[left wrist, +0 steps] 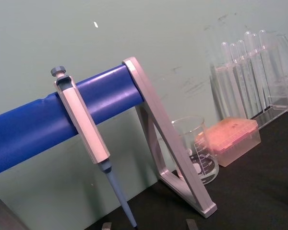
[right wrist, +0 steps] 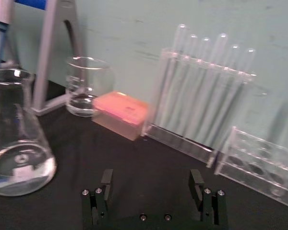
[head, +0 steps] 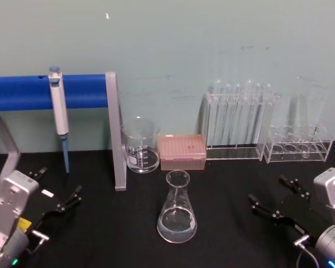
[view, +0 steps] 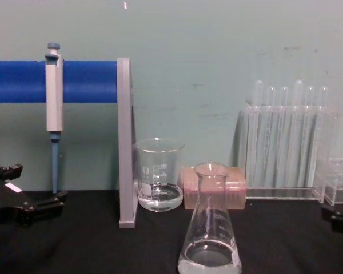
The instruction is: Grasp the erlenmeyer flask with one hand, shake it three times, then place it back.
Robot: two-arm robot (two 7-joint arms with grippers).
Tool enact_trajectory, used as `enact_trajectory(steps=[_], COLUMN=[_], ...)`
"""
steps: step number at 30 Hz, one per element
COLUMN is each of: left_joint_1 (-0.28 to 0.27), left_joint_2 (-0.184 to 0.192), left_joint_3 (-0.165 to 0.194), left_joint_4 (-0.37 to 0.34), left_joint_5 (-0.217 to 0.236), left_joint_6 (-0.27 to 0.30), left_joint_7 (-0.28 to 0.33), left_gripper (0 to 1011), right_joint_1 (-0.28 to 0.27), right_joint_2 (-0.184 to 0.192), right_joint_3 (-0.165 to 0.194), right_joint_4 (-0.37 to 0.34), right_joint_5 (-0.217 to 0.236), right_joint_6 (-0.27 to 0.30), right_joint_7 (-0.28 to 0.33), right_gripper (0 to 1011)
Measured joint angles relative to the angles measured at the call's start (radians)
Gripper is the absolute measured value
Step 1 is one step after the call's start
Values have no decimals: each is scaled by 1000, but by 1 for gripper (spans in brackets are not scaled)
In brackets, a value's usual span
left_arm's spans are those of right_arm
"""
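**Left end effector** (head: 58, 184): two black fingers on a boxy silver-grey housing (head: 14, 195), which bore a small white label (head: 47, 193) and a yellow sticker (head: 23, 224). A green lamp (head: 14, 261) glowed at the wrist.

**Right end effector** (head: 268, 190): black fingers on a matching silver-grey body, with a thin cable (head: 297, 251) looping beneath. Small silver screws (right wrist: 205, 190) fastened each black finger mount.

Soft, even light w/ faint shadows on wall (head: 173, 50) beside test-tube rack (head: 240, 123), small glare spot up top

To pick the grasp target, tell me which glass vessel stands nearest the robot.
The erlenmeyer flask: conical, narrow-necked, front centre. The straight-walled beaker stands farther back.
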Motion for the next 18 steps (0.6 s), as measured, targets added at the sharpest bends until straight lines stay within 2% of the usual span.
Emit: enact_trajectory(steps=[18], left_joint_1=[0], left_joint_2=[0], left_joint_3=[0], left_joint_4=[0], left_joint_5=[0], left_joint_6=[0], left_joint_7=[0], left_gripper=[1001], right_joint_1=[12], right_joint_2=[-40], right_joint_3=[-28], right_joint_4=[-15], right_joint_5=[7], right_joint_6=[-8], right_joint_7=[162], right_gripper=[1000])
